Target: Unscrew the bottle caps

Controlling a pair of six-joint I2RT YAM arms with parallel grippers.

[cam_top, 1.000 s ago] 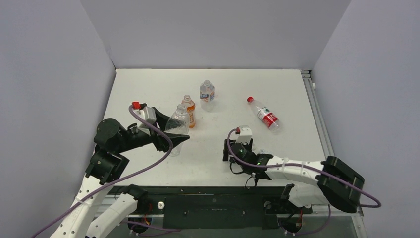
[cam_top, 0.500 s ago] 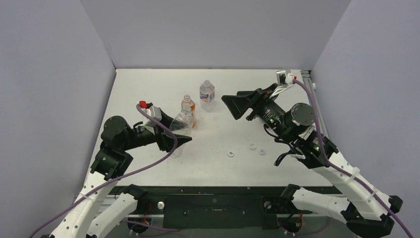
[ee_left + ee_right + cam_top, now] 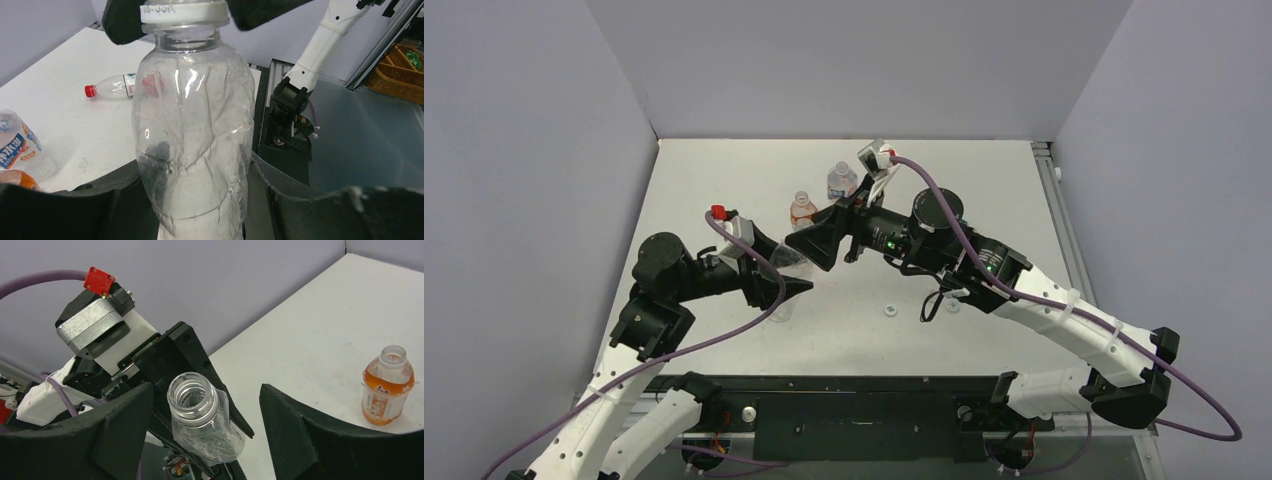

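- Left gripper [image 3: 786, 281] is clamped hard on the clear bottle [image 3: 192, 130], a finger on each side of its lower body. The plastic there is creased and dented.
- Right gripper [image 3: 206, 386] hangs over that bottle's neck with its jaws spread wide. There is a finger either side of the mouth with daylight on both sides, so it touches nothing and carries nothing.
- The right wrist view looks straight down into the mouth, and it is open, with the threads bare.
- From the left wrist, a whitish ring [image 3: 183, 12] sits around the top of the neck, with the right gripper's dark fingers flanking it.
- A white cap [image 3: 890, 310] lies loose on the table [image 3: 984, 190]. It is toward the near edge, right of the clear bottle and below the right arm, well apart from every bottle.
- The red cap [image 3: 90, 91] is screwed on its lying bottle [image 3: 120, 85], which rests on its side on the table. It shows in the left wrist view beyond the clear bottle; in the top view the right arm hides it.
- The orange bottle [image 3: 387, 385] stands upright with its mouth open, near the clear bottle on the far side.
- The labelled bottle [image 3: 842, 183] stands upright farther back, beside the right arm's wrist. I cannot tell whether its top is capped.
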